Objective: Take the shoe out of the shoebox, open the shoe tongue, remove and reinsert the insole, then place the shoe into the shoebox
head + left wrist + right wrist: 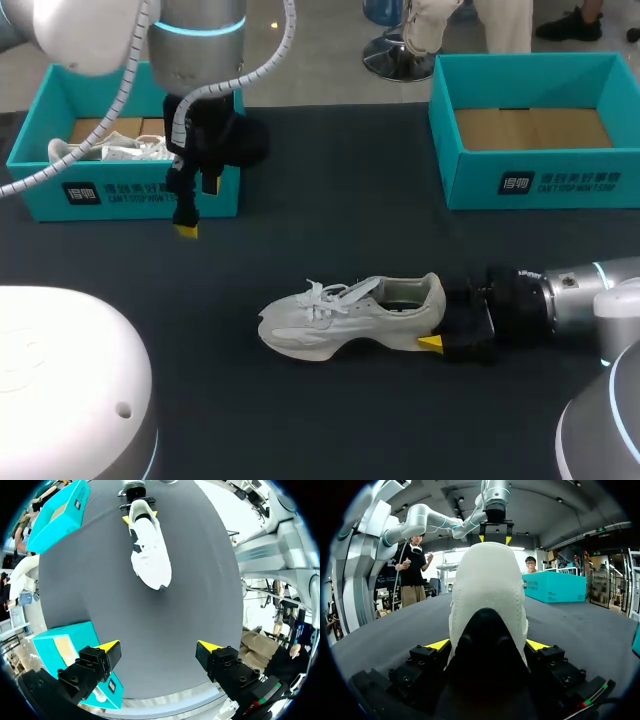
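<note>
Right gripper clamped on the heel of the white shoe.
Left gripper spread apart above the bench, teal shoebox just beside it.

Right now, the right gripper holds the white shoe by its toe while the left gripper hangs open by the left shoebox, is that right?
Not quite: the right gripper holds the white shoe by its heel, as the head view shows; the rest is right.

A dark table fills the view. At its far left, a spare white shoe lies in a teal box.
</note>
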Tool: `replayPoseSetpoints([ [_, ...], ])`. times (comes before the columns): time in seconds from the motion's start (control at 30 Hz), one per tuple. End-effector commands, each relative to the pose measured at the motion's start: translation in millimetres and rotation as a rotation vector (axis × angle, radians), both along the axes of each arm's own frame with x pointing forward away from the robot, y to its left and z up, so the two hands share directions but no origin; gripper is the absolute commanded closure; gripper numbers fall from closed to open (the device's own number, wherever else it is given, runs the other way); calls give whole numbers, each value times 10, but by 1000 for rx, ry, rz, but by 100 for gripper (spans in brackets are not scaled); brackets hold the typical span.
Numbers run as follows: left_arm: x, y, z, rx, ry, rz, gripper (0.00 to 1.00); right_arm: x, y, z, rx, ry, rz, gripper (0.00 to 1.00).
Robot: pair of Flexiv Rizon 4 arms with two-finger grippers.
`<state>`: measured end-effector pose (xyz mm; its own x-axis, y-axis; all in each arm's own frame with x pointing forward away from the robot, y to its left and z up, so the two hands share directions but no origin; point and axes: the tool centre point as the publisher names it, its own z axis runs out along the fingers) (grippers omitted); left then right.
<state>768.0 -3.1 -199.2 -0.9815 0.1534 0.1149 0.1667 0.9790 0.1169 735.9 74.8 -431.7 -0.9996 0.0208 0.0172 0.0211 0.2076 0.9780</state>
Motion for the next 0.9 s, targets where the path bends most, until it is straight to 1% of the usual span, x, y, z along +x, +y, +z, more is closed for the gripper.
replayPoseSetpoints([
  [0.03,-4,0,-5,46,-86,547,0,4,22,-44,-3,0,-1,100],
  [0.43,-4,0,-5,46,-86,547,0,4,22,-44,-3,0,-1,100],
  [0.47,27,1,-13,89,-82,670,0,4,22,-44,-3,0,-1,100],
  [0.5,38,-10,-30,120,-119,792,0,4,22,-44,-3,0,-1,100],
  [0.53,61,-26,-41,134,-122,895,0,4,22,-44,-3,0,-1,100],
  [0.6,80,-42,-50,119,-87,1060,0,4,22,-44,-3,0,-1,100],
  [0.63,77,-61,-69,123,-103,1150,0,4,22,-44,-3,0,-1,100],
  [0.73,-9,-130,-130,123,-98,1349,0,4,22,-44,-3,0,-1,100],
  [0.83,-142,-227,-178,106,-129,1491,0,4,22,-44,-3,0,-1,100],
  [0.9,-248,-299,-189,95,-152,1554,0,4,22,-44,-3,0,-1,100],
])
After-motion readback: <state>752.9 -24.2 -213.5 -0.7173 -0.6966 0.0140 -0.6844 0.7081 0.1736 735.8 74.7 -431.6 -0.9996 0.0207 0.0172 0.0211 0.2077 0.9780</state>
